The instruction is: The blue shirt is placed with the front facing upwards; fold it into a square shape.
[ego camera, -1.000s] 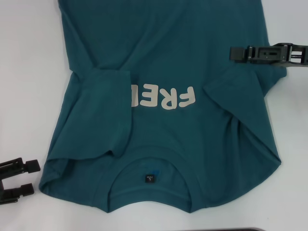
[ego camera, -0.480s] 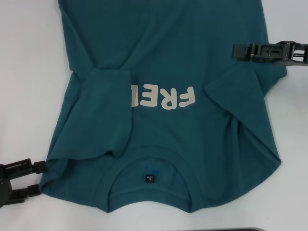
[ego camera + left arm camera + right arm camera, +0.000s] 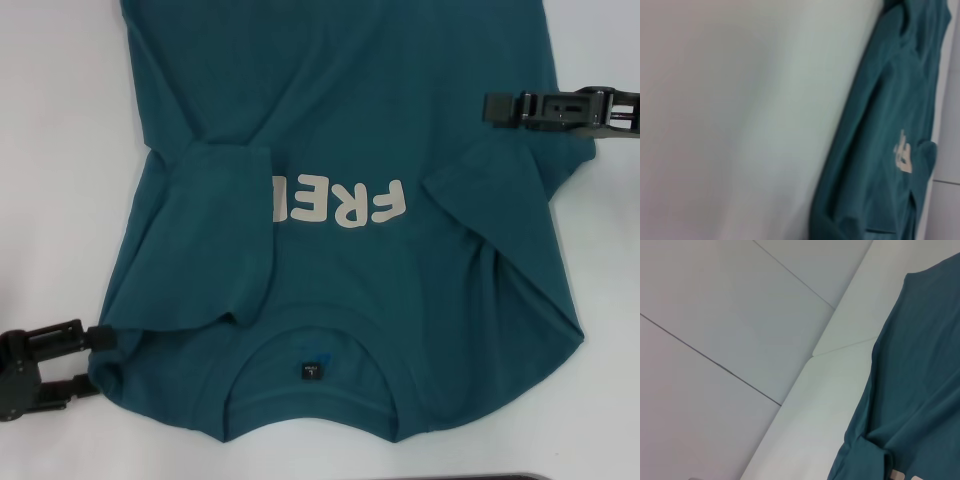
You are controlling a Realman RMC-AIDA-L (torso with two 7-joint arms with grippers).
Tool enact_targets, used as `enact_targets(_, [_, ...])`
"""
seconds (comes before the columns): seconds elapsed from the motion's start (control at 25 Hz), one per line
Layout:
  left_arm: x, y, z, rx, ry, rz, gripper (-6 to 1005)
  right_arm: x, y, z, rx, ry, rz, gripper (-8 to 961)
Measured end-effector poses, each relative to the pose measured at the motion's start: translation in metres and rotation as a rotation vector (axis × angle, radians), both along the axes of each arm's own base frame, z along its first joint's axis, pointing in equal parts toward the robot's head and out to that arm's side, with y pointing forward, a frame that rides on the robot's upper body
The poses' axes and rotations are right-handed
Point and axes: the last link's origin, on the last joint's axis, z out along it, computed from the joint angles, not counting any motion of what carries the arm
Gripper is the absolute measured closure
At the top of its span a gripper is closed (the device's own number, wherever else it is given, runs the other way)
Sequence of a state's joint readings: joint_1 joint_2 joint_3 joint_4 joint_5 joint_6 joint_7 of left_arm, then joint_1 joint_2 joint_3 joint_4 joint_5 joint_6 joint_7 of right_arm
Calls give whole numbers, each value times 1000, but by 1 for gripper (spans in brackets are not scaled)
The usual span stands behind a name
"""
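The blue shirt [image 3: 380,120] lies front up on the white table [image 3: 60,150], collar toward me, with a small dark neck label [image 3: 310,371]. Both sleeves are folded inward, and one covers part of the pale letters [image 3: 345,205]. My left gripper [image 3: 95,362] is open at the shirt's near left shoulder edge, its fingertips touching the cloth edge. Over the shirt's right edge, farther up, my right gripper [image 3: 488,107] is seen edge-on. The wrist views show the shirt [image 3: 880,150] [image 3: 920,390] but no fingers.
White table surface borders the shirt on both sides. A dark strip [image 3: 510,477] shows at the near edge. In the right wrist view the table edge [image 3: 805,405] runs beside pale floor tiles [image 3: 715,315].
My left gripper has moved right from the bare table until it reached the shirt's shoulder edge. The right gripper has shifted only slightly to the right. The shirt has been pushed in slightly at its near left shoulder edge.
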State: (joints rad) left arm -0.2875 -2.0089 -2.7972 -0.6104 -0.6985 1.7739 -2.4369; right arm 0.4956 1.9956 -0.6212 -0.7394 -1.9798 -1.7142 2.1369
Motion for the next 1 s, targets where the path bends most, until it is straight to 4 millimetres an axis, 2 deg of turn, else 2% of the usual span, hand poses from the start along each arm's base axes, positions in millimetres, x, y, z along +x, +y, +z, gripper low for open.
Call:
enact_targets(0.32, [15, 8, 1, 18, -64, -61, 129, 0, 0, 0, -1, -1, 2, 206])
enact_targets(0.68, [2, 7, 11, 9, 36, -17, 145, 1, 0, 0, 3, -6, -1, 206])
enact_targets(1.0, [-2, 3, 10, -9, 52, -5, 165, 1, 0, 0, 4, -6, -1, 206])
